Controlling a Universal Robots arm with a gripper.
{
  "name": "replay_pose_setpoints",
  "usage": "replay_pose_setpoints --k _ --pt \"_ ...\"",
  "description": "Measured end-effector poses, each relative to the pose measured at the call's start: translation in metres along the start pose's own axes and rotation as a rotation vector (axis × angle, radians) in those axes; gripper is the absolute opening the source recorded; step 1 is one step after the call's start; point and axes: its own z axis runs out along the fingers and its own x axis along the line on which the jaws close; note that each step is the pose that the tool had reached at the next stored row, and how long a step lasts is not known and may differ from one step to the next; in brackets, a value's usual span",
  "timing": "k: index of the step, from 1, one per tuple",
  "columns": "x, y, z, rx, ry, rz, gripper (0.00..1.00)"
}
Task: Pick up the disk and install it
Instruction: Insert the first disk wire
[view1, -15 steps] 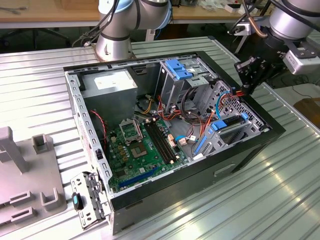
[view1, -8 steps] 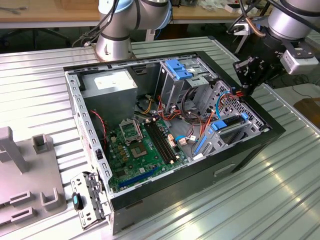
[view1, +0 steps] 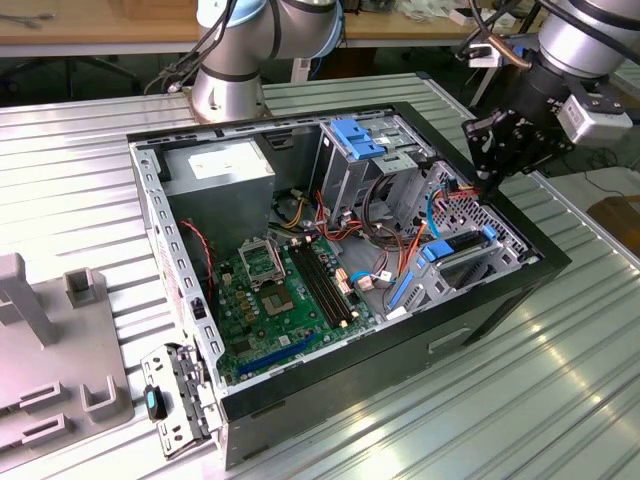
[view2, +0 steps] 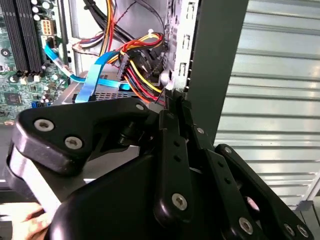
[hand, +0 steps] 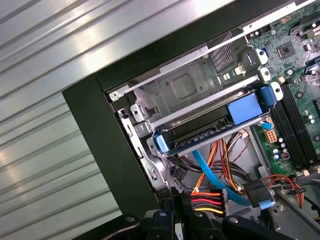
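One disk (hand: 210, 131) sits in the silver drive cage (hand: 185, 90) inside the open computer case (view1: 520, 262), its blue carrier rail showing at both ends. My one pincer (view1: 492, 172) hangs over the case's edge beside the cables (hand: 210, 200), apart from the disk. My fingertips are in among the wiring (clenched nearly shut).

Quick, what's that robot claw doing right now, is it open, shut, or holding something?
Gripper: fingers nearly shut, most likely holding something, at the computer case's edge above the cables. The disk sits in its bay.
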Motion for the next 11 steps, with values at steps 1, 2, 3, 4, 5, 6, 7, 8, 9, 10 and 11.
replay_pose_setpoints --k 1,2,3,4,5,6,7,8,9,10,11 --pt "0.0029 -0.0015 0.0005 -0.0009 -0.0013 0.002 0.17" --pt "0.0044 -0.0024 0.0007 -0.0025 -0.0029 0.003 0.17" --pt "0.0057 -0.0032 0.0009 -0.0046 -0.0045 0.005 0.17" --pt "0.0075 -0.0042 0.0012 -0.0070 -0.0058 0.008 0.17" --pt "0.0088 -0.0049 0.0013 -0.0102 -0.0072 0.014 0.17" --pt "0.0087 -0.0048 0.0016 -0.0116 -0.0067 0.029 0.17" --pt "0.0088 -0.0048 0.0017 -0.0125 -0.0060 0.042 0.17" --pt "0.0088 -0.0048 0.0019 -0.0135 -0.0049 0.058 0.17" --pt "0.0088 -0.0049 0.0020 -0.0148 -0.0033 0.077 0.17" --pt "0.0087 -0.0048 0.0024 -0.0174 0.0001 0.117 0.17" --pt "0.0088 -0.0048 0.0026 -0.0195 0.0028 0.151 0.17"
